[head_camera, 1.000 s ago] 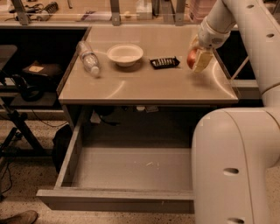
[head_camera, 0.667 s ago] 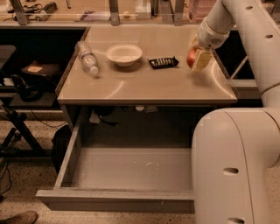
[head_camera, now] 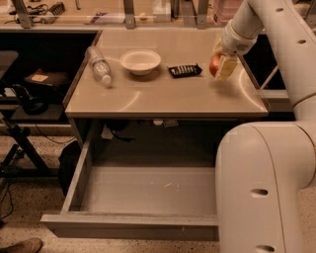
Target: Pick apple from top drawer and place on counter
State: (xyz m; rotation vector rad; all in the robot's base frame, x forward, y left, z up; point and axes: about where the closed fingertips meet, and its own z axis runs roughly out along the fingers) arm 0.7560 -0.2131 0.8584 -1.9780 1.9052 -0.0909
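Note:
The red apple (head_camera: 215, 64) is in my gripper (head_camera: 220, 68) over the right part of the beige counter (head_camera: 163, 94), at or just above its surface. The fingers (head_camera: 227, 67) are opening around the apple, which shows at their left side. The top drawer (head_camera: 143, 190) is pulled open below the counter. Its grey floor shows nothing in it, and my white arm hides its right part.
On the counter lie a clear plastic bottle (head_camera: 99, 65) on its side at the left, a white bowl (head_camera: 140, 61) in the middle and a black ridged item (head_camera: 184, 70) beside the apple. A cluttered shelf with metal posts (head_camera: 129, 11) runs along the back. Dark furniture (head_camera: 24, 94) stands left.

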